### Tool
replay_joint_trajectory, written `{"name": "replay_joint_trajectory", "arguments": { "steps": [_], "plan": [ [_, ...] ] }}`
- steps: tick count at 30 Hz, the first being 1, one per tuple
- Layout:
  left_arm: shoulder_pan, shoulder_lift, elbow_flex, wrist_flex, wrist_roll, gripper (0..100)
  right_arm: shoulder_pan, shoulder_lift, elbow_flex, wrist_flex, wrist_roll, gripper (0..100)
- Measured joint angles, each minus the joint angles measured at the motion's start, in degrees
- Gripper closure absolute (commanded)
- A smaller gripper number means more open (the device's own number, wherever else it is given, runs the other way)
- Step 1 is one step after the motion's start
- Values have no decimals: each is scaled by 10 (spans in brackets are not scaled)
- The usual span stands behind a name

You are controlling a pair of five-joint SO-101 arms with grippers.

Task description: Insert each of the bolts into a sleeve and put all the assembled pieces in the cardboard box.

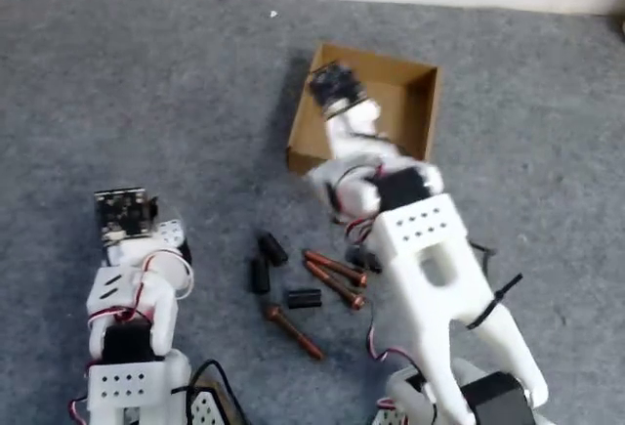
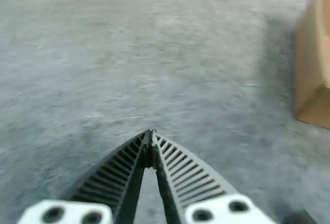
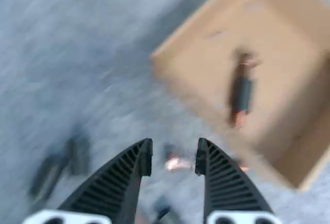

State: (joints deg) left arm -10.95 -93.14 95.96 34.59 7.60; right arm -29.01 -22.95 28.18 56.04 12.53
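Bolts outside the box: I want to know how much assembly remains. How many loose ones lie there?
3. One bolt and a second bolt lie side by side beside the right arm; a third bolt lies alone, nearer the arm bases. The arm may hide others.

Right arm overhangs cardboard box

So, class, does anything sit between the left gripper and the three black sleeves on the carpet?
Nothing visible does. In the high view, bare carpet lies between the left gripper and the sleeves. The right arm is on their other side, stretched toward the cardboard box, so it does not cross that path.
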Motion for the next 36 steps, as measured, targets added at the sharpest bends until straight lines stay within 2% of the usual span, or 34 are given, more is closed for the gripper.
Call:
{"name": "replay_joint_trajectory", "arguments": {
  "steps": [7, 15, 22, 36],
  "plan": [
    [-73, 0, 0, -20, 0, 979, -93, 40, 1, 44, -45, 868],
    [-79, 0, 0, -23, 0, 979, -175, 171, 1, 44, -46, 868],
    [-79, 0, 0, -23, 0, 979, -183, 253, 1, 7, -46, 868],
    [-79, 0, 1, -23, 0, 979, -178, 257, -32, -7, -27, 868]
  ]
}}
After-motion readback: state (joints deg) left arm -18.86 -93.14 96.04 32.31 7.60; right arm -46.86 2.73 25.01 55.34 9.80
